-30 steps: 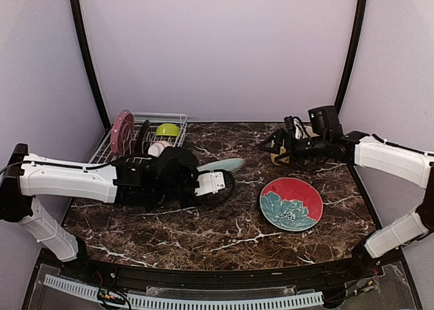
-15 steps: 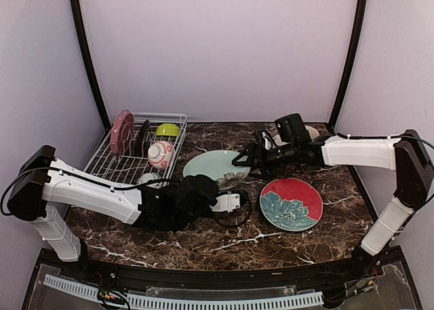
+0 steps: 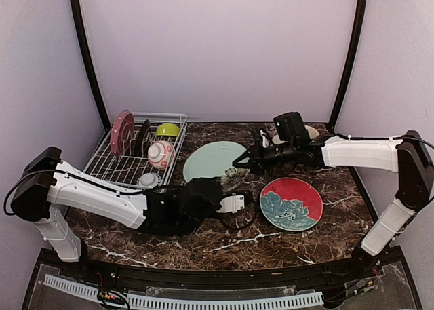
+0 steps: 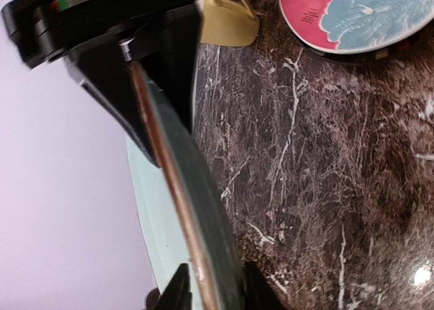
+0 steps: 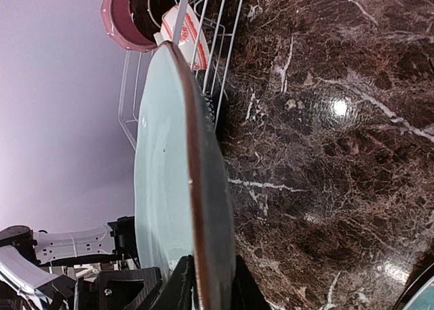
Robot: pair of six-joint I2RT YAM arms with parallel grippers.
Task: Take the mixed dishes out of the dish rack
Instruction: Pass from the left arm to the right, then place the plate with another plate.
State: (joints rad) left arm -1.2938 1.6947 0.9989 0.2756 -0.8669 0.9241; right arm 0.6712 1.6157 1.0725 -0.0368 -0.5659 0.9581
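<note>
A pale green plate stands tilted on edge over the marble table, held from two sides. My right gripper is shut on its right rim; in the right wrist view the fingers pinch the plate at the gripper. My left gripper straddles the lower rim, and its jaws stand slightly apart from the plate at the gripper. The dish rack at back left holds a pink-red plate, a black plate, a lime-green bowl and a red-and-white bowl.
A red floral plate lies flat on the table at the right, under my right forearm's reach. A yellowish mug stands behind it near the back wall. A small bowl sits at the rack's near corner. Black frame posts flank the table.
The right arm swung in from the back right and shut on the green plate's rim. The left gripper loosened on it. The plate has tipped down from a steeper tilt.
</note>
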